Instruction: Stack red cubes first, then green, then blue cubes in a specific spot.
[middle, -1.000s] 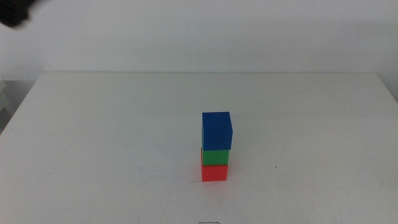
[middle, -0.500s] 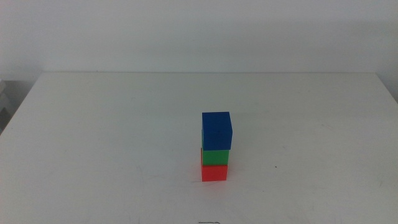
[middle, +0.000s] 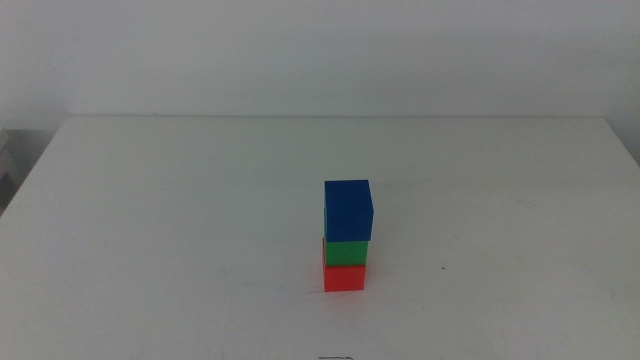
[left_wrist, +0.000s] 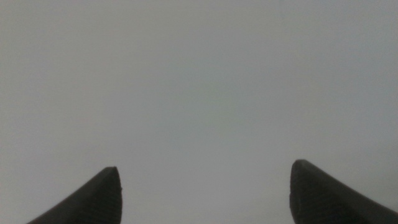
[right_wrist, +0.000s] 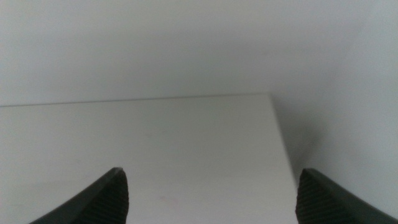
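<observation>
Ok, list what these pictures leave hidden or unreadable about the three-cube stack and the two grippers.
- Small matte red cube: its top is covered by the matte green cube in the middle view.
- Green cube: its top and part of its front sit behind the deep-blue cube.
- Stack: absent from both wrist views.
- Left gripper and right gripper: outside the middle view, so their positions are unknown; only jaw tips show, set wide apart.

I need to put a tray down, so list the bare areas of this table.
The table is bare from its left edge to the stack, from its right edge to the stack, and between the stack and the far edge. Only the stack is occupied: blue cube on green cube on red cube, near the front centre. Both open end effectors, left and right, are clear of it.
</observation>
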